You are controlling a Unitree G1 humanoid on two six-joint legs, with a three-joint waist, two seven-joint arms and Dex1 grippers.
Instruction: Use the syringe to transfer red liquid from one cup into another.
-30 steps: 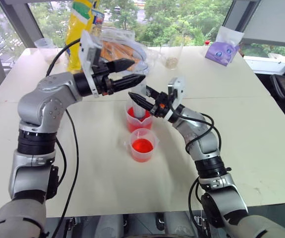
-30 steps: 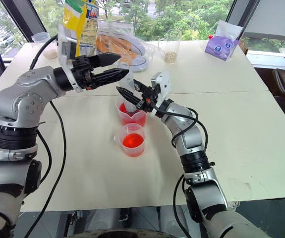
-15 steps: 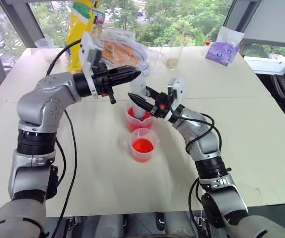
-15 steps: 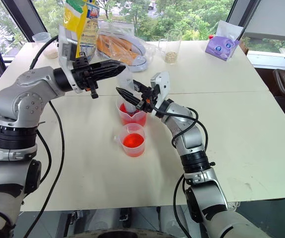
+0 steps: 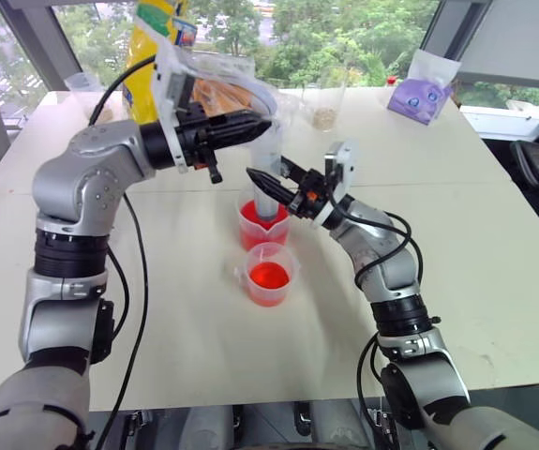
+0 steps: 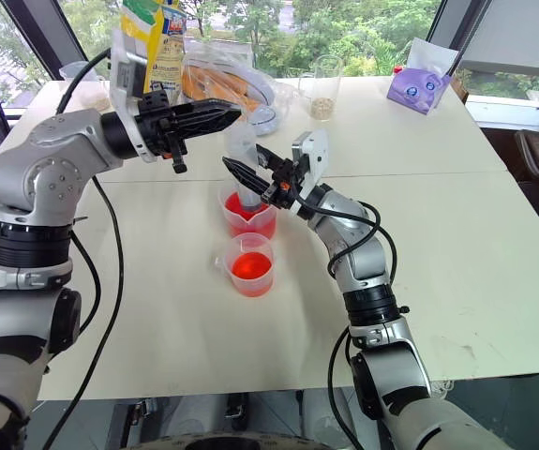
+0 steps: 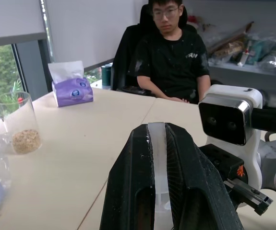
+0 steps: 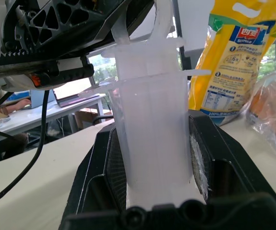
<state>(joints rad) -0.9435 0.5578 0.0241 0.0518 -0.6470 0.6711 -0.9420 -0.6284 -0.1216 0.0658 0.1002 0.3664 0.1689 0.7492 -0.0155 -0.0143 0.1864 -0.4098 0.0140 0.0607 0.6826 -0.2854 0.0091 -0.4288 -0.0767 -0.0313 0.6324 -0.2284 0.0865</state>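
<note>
Both pincers (image 5: pixel 255 125) (image 5: pixel 267 183) clamped shut

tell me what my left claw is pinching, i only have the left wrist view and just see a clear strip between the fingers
observer: it's the plunger top of the syringe; the left claw is shut on it, seen from the head.
operator: is the barrel held too
observer: yes, the right claw is shut around the barrel, below the flange.
operator: where's the tip
observer: it points down into the taller cup of red liquid; the tip itself is hidden inside.
operator: and the other cup
observer: the shorter cup stands just in front of the taller one, nearer the robot, also showing red.
</note>
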